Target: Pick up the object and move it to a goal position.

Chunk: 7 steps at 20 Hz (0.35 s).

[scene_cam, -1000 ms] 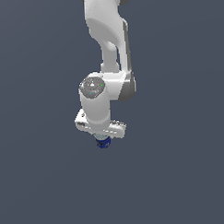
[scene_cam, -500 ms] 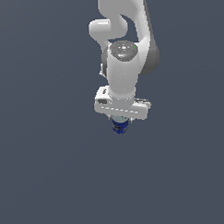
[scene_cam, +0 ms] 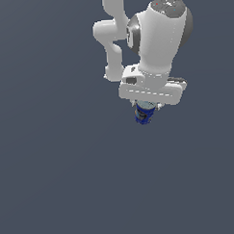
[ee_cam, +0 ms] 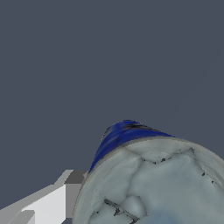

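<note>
Since the earlier shots the arm has swung toward the exterior view's right and looks bigger in frame, taking the can [scene_cam: 143,115] with it. That can sits right under the gripper [scene_cam: 146,111], pinched between its fingers and poking out below. No containers around. Dark blue body, pale silvery round top [ee_cam: 153,183] filling the lower right of the wrist view.

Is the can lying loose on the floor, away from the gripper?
No, in the exterior view the can sits tucked right under the gripper, between its fingers, not apart from it.
</note>
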Available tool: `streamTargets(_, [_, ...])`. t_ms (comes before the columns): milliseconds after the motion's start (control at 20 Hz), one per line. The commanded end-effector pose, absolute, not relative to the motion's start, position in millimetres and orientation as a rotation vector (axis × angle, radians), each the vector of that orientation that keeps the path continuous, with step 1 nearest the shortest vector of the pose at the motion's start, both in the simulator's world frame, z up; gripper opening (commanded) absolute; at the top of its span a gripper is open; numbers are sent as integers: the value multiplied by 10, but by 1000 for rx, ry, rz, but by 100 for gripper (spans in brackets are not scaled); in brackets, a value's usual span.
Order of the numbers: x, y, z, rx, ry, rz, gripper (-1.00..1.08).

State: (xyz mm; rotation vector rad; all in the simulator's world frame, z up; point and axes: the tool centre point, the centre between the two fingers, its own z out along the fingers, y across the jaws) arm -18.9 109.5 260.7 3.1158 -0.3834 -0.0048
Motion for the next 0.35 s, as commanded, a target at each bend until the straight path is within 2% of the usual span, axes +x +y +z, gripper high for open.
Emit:
streamTargets(0, [-228, 1221, 2749, 3116, -386, 1, -100])
streamTargets(300, [-262, 1341, 2859, 3117, -386, 0, -100])
